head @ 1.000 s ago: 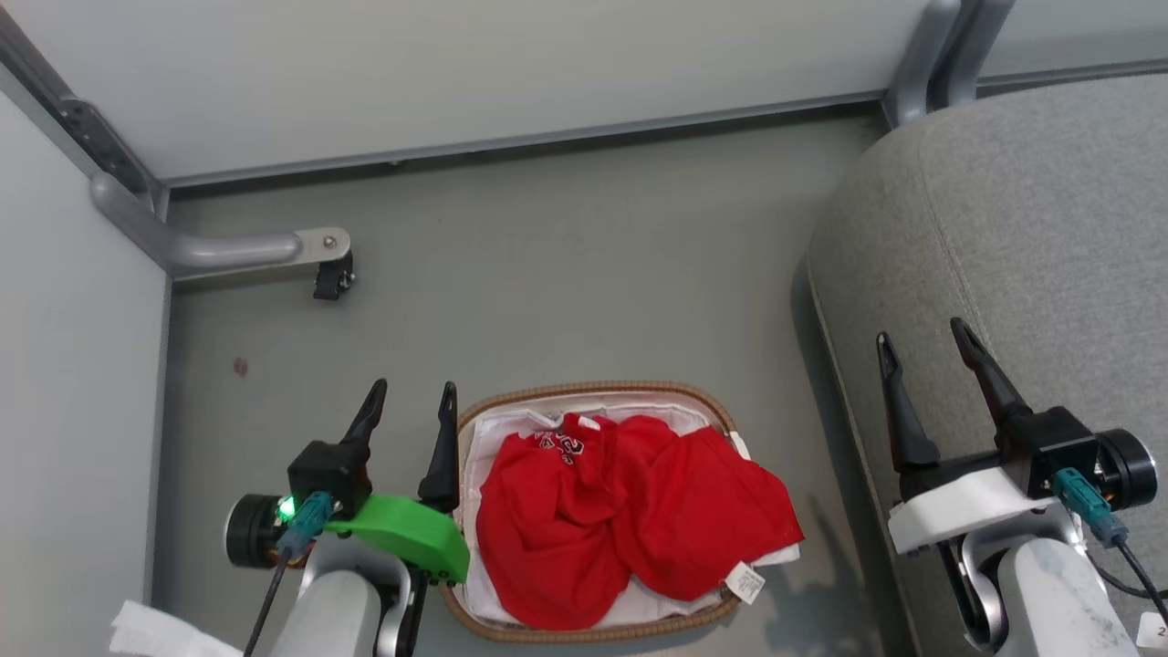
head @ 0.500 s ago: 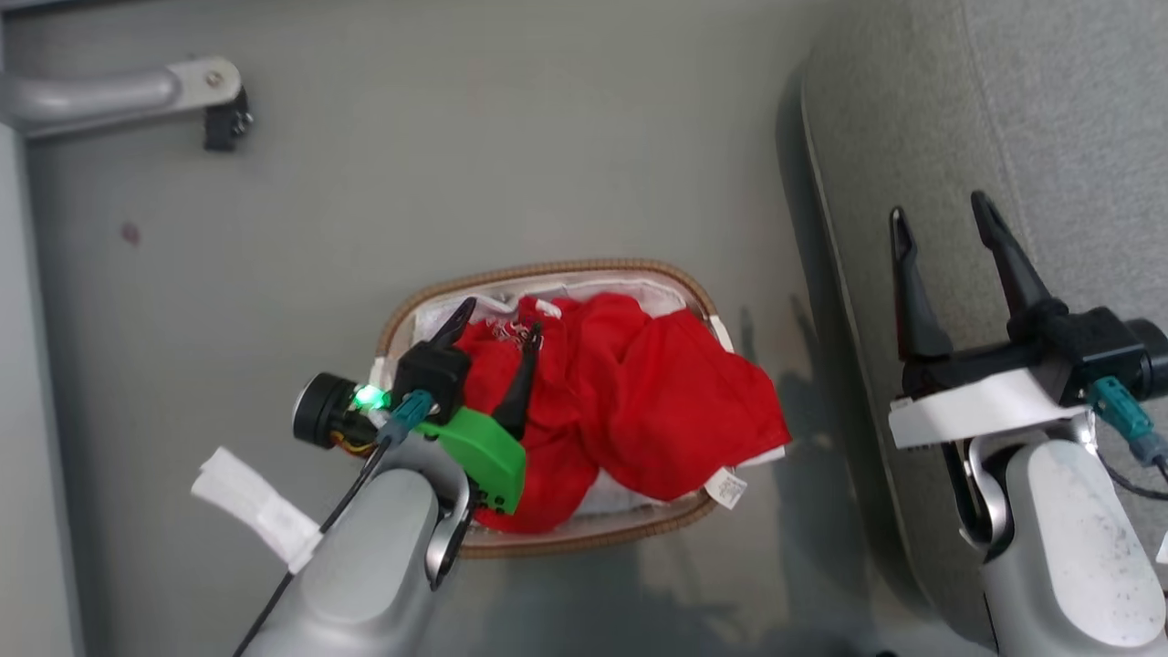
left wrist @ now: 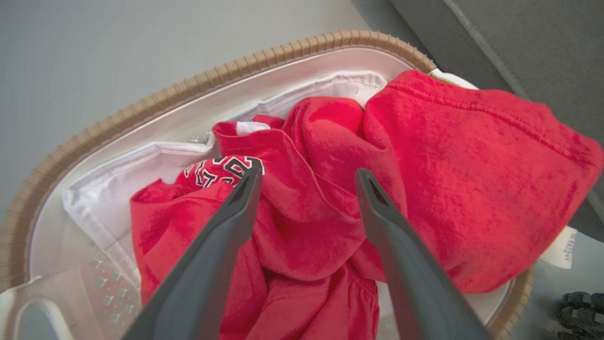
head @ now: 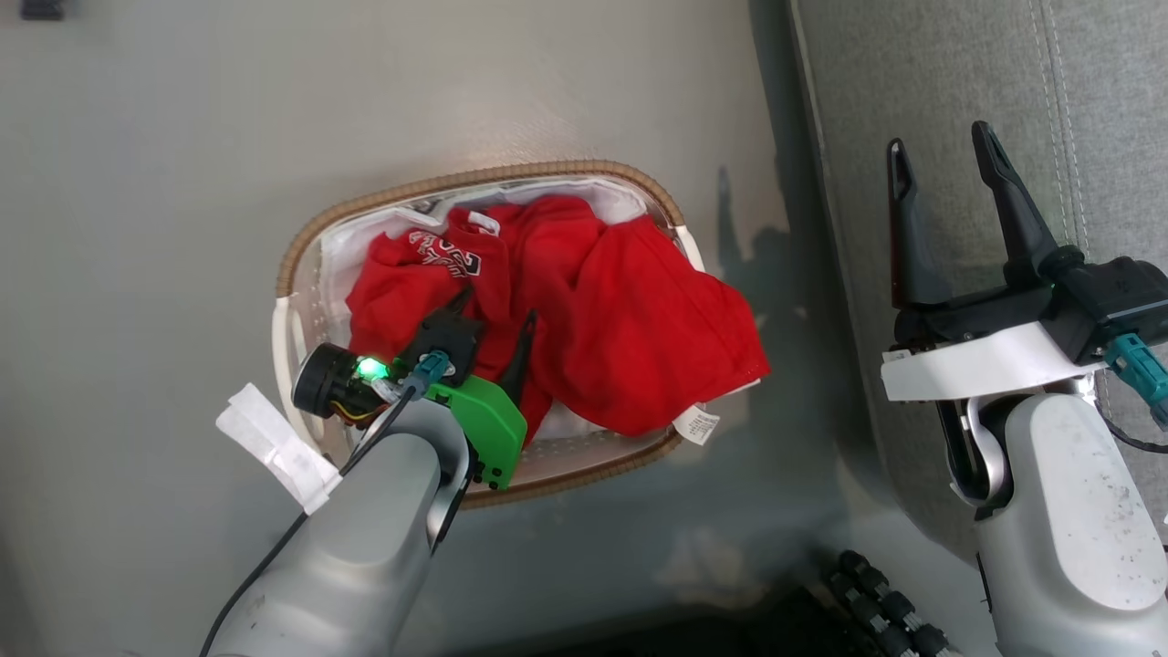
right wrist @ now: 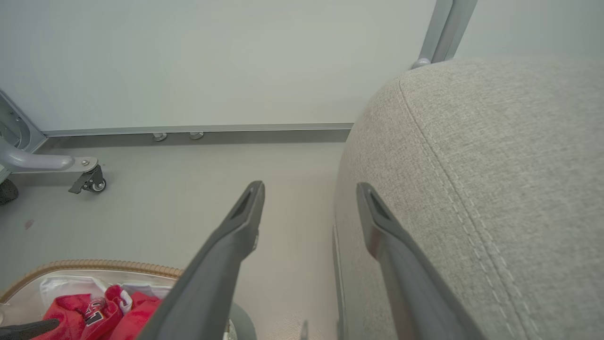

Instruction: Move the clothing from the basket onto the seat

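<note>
Left tool, spread wide, hung over red clothing heaped in the basket; right tool, also wide, over the seat at three o'clock. A good grab likely needed the left tool sunk astride a thick fold before closing.

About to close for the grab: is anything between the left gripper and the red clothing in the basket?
Nothing visible does. The open left gripper points straight at the clothing, straddling a raised fold; the basket rim sits off to the sides.

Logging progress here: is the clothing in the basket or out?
In: the clothing lies bunched inside the basket, one corner draped over its rim.
</note>
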Tool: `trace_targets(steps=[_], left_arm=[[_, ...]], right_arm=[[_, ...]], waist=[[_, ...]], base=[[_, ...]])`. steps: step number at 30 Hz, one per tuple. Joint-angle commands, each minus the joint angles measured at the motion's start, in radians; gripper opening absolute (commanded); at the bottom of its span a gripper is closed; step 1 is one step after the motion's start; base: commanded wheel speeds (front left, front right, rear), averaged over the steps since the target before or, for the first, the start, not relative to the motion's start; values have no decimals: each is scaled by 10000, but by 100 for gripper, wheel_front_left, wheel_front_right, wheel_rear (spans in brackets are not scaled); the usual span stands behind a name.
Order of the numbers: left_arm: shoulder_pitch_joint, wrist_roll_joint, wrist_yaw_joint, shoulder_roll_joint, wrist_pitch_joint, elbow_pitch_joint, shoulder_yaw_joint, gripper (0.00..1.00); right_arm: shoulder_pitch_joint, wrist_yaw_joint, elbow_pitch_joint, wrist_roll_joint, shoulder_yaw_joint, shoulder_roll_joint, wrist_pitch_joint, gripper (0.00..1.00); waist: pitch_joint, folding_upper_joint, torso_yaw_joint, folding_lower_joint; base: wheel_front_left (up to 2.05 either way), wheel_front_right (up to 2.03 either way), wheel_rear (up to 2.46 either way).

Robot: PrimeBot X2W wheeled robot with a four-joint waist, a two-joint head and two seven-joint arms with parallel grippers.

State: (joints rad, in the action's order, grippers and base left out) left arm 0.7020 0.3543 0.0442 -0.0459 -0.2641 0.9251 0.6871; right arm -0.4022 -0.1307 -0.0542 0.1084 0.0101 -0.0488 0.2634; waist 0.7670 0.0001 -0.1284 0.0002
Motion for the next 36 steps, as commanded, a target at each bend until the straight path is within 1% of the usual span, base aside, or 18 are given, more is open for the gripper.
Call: trace_targets(steps=[1,6,11,13,15,19,20,22,24,25,30,36], left_arm=[[253,104,-86,-80,-8,128,76,100],[587,427,-313,-79,-8,644,286,100],[924,771,-908,-84,-7,1186,82,100],[1059,860,-1082,-76,-7,1441,56,100],[1168,948,-1132,-71,-7,1695,71,100],[1289,1188,-1022,-74,115,2116,161,100],[1325,1235,-1019,-73,125,2175,182,85],[1368,1348,-990,-74,135,2287,239,47],[1361,1470,-978,-73,138,2337,338,22],[1343,1538,-963,-73,136,2345,400,0],[1166,1785,-944,-75,116,2415,608,0],[868,2001,-818,-73,23,2418,761,0]], right_arm=[[-154,-1,45,102,16,-27,22,100],[-218,-1,89,169,31,-27,22,100],[-231,-1,65,190,76,-27,22,100],[-239,-1,51,214,114,-29,22,100],[-242,-1,46,243,172,-29,22,100],[-230,-1,30,258,268,-29,22,100],[-226,-1,17,264,285,-29,22,100],[-219,-1,-14,280,322,-29,22,100],[-200,-1,-53,288,360,-29,22,100],[-180,-1,-83,280,373,-29,22,100],[-78,-1,-240,210,394,-29,22,100],[77,-1,-394,94,324,-29,22,100]], waist=[[563,-1,-412,-2],[854,-1,-504,-2],[1016,-1,-525,-2],[1055,-1,-539,-2],[1084,-1,-559,-2],[1110,-1,-600,-2],[1109,-1,-608,-2],[1092,-1,-626,-2],[1050,-1,-645,-2],[1011,-1,-647,-2],[706,-1,-624,-2],[-41,-1,-488,-2]], base=[[0,0,0],[0,0,0],[0,0,0],[0,0,0],[0,0,0],[0,0,0],[0,0,0],[0,0,0],[0,0,0],[0,0,0],[0,0,0],[0,0,0]])
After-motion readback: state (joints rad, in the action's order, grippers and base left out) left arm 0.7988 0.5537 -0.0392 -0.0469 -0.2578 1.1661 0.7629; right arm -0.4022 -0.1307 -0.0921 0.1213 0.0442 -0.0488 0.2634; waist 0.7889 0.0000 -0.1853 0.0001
